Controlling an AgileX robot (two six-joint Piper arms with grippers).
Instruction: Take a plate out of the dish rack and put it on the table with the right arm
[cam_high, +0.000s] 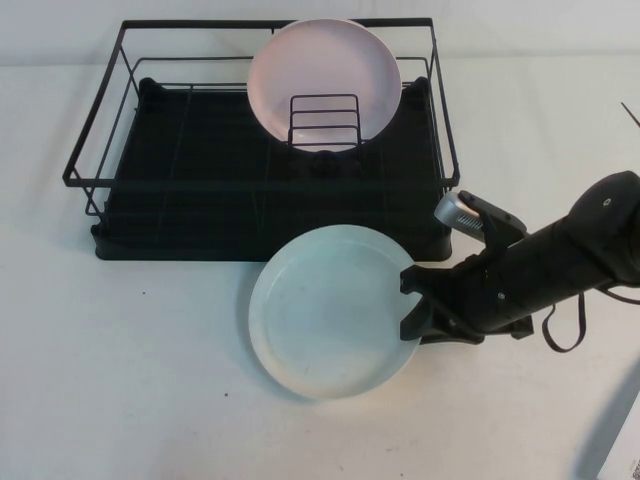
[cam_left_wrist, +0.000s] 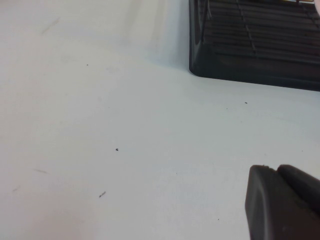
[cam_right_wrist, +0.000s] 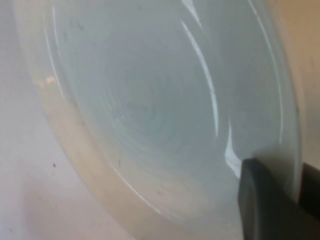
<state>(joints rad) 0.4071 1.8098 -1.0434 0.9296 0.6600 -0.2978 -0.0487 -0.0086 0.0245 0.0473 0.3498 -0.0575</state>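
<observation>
The plate (cam_high: 325, 310), round and pale green-white, is in front of the dish rack (cam_high: 200, 170), low over the table (cam_high: 120, 380); whether it touches the table I cannot tell. My right gripper (cam_high: 413, 300) is shut on its right rim. In the right wrist view the plate (cam_right_wrist: 150, 100) fills the picture, with one finger (cam_right_wrist: 260, 200) of the right gripper (cam_right_wrist: 287, 170) on its inner face and the other behind the rim. My left gripper (cam_left_wrist: 272, 170) hovers shut and empty over the table (cam_left_wrist: 100, 125), near a corner of the rack (cam_left_wrist: 260, 45).
A pale pink plate (cam_high: 320, 70) leans upright at the back of the rack, behind a small wire holder (cam_high: 325, 120). The right arm (cam_high: 560, 250) reaches in from the right edge. White table stretches left of and in front of the plate.
</observation>
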